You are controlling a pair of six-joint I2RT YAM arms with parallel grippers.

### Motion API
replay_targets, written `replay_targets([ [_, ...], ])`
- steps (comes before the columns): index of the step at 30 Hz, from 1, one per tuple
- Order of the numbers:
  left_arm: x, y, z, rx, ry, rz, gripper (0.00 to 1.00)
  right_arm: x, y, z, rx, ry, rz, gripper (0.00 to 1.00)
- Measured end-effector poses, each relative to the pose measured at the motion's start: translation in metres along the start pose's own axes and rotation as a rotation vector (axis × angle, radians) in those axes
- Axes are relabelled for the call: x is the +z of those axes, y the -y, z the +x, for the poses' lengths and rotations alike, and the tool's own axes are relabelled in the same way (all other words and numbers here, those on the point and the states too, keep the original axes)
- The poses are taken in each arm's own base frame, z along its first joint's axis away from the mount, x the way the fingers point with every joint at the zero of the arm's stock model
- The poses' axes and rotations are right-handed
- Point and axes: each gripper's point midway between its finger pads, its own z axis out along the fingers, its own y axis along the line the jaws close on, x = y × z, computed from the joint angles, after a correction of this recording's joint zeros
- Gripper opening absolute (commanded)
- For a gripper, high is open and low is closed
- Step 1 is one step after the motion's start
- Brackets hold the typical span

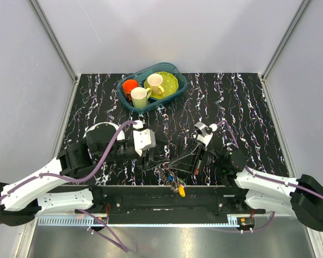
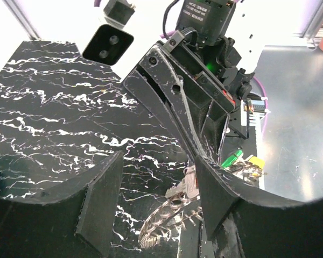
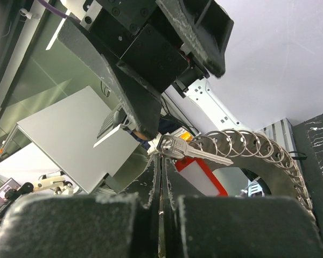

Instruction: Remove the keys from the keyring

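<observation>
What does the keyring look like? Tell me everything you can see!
The keyring is shiny grey metal: a curved row of little loops, with a silver key pointing sideways. It sits by the table's near edge. The right gripper looks shut on that key's head; the left gripper's open fingers flank it. Some coloured keys hang nearby.
</observation>
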Motion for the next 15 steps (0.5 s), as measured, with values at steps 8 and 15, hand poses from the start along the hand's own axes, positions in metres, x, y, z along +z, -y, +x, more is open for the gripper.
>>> replay_targets([
  [8,-0.027,-0.006,-0.009,0.042,0.036,-0.067,0.61,0.000,0.002,0.001,0.044,-0.002,0.008,0.00],
  [15,-0.037,-0.002,0.001,0.044,0.020,-0.065,0.61,0.001,0.013,0.007,0.161,-0.017,0.043,0.00],
])
